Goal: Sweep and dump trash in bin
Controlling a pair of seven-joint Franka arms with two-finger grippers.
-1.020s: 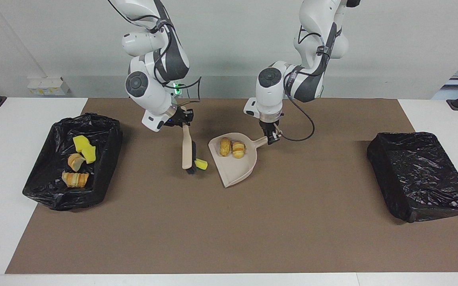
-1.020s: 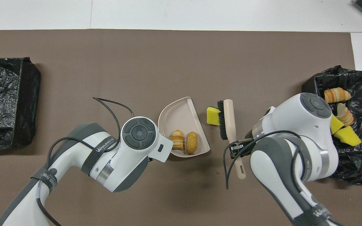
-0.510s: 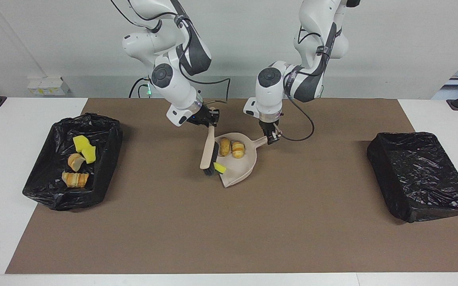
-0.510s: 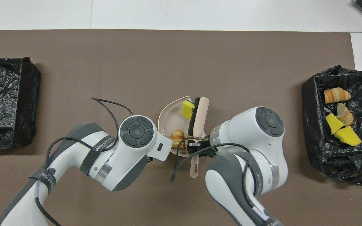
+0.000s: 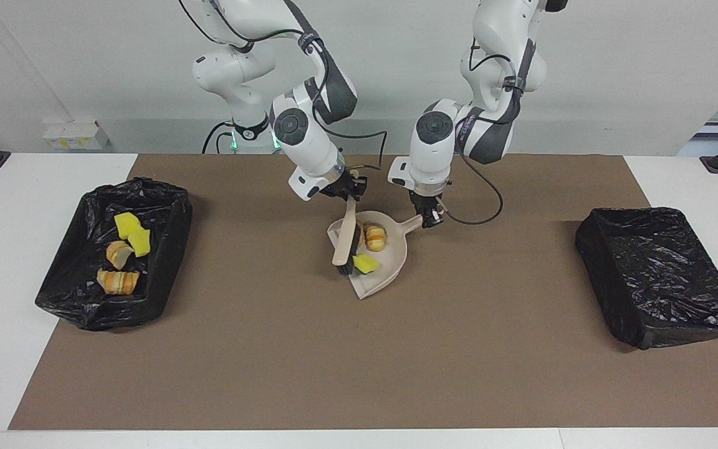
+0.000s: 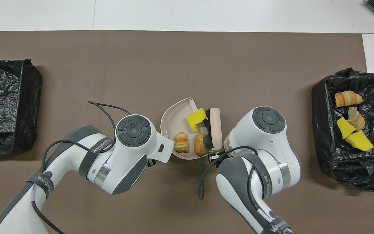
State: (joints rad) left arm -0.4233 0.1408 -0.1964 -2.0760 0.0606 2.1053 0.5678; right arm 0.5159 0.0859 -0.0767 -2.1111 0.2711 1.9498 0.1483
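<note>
- At mid-table our right gripper [image 5: 351, 189] pinches the beige plastic brush [image 5: 344, 240], its long axis running away from us.
- Our left gripper [image 5: 429, 216] clamps the beige scoop-shaped dustpan [image 5: 390, 265] by its handle.
- Just below the brush, in the pan: a yellow sponge chunk [image 5: 366, 264] and two golden bread bits [image 6: 188, 146].
- We judge dumping comes next: the black-lined bin [image 5: 166, 274] holding earlier trash sits toward the right arm's end.
</note>
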